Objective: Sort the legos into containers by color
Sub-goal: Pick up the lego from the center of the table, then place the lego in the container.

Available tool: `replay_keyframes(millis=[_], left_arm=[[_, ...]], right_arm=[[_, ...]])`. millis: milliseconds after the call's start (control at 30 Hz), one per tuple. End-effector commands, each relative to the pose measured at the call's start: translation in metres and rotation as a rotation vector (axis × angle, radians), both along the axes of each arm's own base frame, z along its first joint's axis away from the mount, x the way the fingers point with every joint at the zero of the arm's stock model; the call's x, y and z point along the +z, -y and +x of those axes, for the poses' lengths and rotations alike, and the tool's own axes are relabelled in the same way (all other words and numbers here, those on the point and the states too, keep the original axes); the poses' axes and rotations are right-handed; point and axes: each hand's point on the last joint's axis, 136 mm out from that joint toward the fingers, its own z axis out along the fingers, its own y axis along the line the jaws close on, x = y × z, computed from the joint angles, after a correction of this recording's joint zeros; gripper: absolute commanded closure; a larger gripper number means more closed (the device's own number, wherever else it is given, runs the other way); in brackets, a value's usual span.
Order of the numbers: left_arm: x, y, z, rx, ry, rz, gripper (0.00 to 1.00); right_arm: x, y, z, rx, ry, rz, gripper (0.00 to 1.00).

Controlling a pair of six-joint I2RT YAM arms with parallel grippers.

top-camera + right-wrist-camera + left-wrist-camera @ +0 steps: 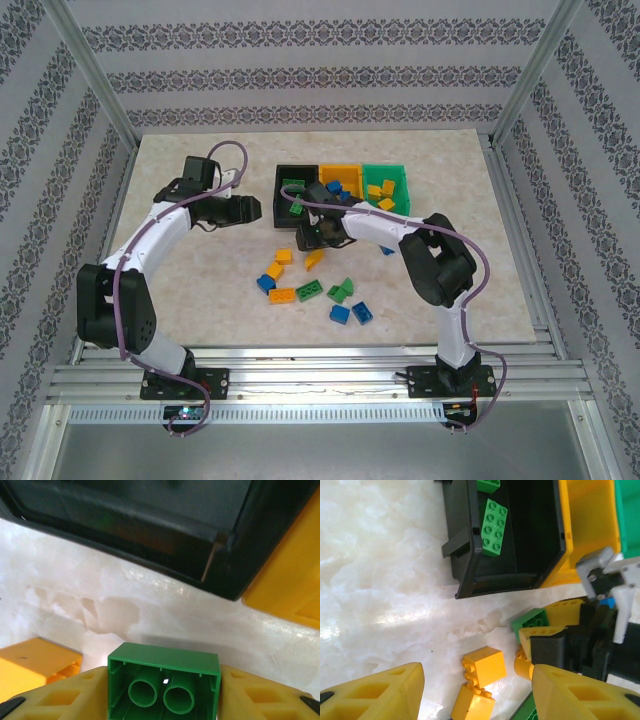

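Observation:
The black bin (284,176) stands at the left of a row with the orange-yellow bin (340,170) and the green bin (386,170). My right gripper (164,700) is shut on a green brick (164,682), held just above the table in front of the black bin (150,525). My left gripper (477,695) is open over bare table, left of the right gripper (560,647). Green bricks (494,527) lie in the black bin (457,550). Loose blue, green and orange bricks (308,290) are scattered on the table.
Blue bricks (335,187) lie in the orange-yellow bin and orange bricks (380,195) in the green bin. One blue brick (387,250) lies beside the right forearm. Metal frame posts (95,75) stand at the table's corners.

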Motion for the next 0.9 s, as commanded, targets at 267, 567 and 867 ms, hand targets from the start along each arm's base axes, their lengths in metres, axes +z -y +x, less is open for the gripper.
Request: replay_keyframes(millis=[267,567,867], left_arm=[[0.001,-0.005,-0.004,-0.018,0.0,-0.006,0.41],[0.002,-0.007,-0.005,-0.017,0.0,0.001,0.41],[0.001,-0.005,-0.004,-0.02,-0.004,-0.009,0.41]], right_arm=[[0.093,-0.028,0.058,0.011,0.172,0.177,0.49],[0.106,-0.052,0.113,-0.007,0.207,0.224,0.33],[0.113,-0.039,0.095,-0.008,0.223,0.23,0.29]])
